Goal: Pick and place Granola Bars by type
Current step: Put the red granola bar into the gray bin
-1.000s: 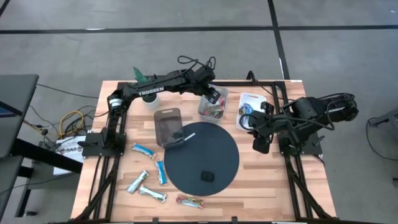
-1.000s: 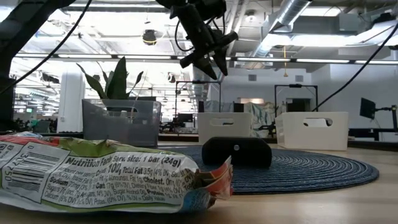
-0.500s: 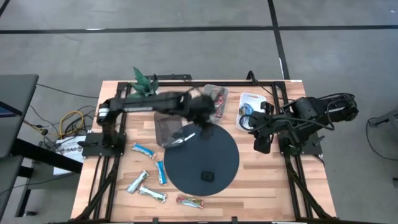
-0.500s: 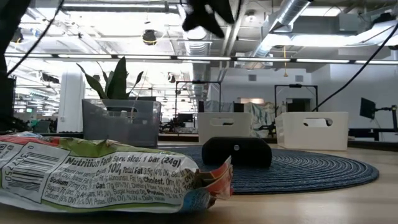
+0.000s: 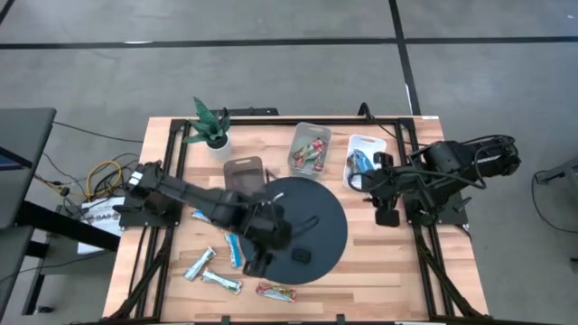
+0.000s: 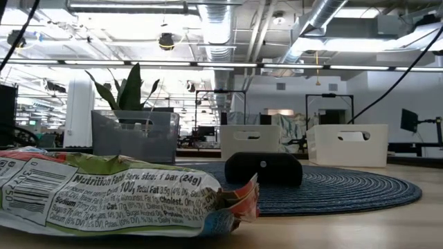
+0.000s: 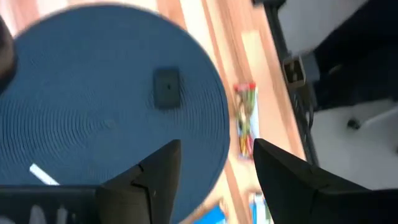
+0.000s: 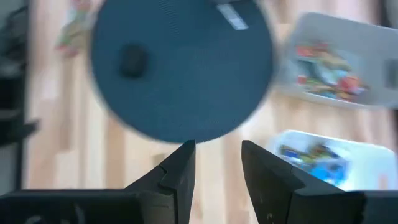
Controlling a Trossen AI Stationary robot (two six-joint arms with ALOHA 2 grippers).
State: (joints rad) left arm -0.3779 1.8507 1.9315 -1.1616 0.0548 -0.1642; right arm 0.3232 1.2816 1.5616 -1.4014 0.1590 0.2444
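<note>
Left gripper (image 7: 214, 165), fingers apart and empty, hangs over the round dark woven mat (image 5: 302, 226). The shiny red-green wrapped bar (image 5: 275, 292) near it is probably light and slippery; grasp across its middle. Right gripper (image 8: 217, 163) waits open at right.

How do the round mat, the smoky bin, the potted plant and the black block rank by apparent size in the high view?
1. round mat, by far the largest
2. smoky bin, partly hidden by the left arm
3. potted plant, near the bin in size, so this order is unsure
4. black block, the smallest
</note>
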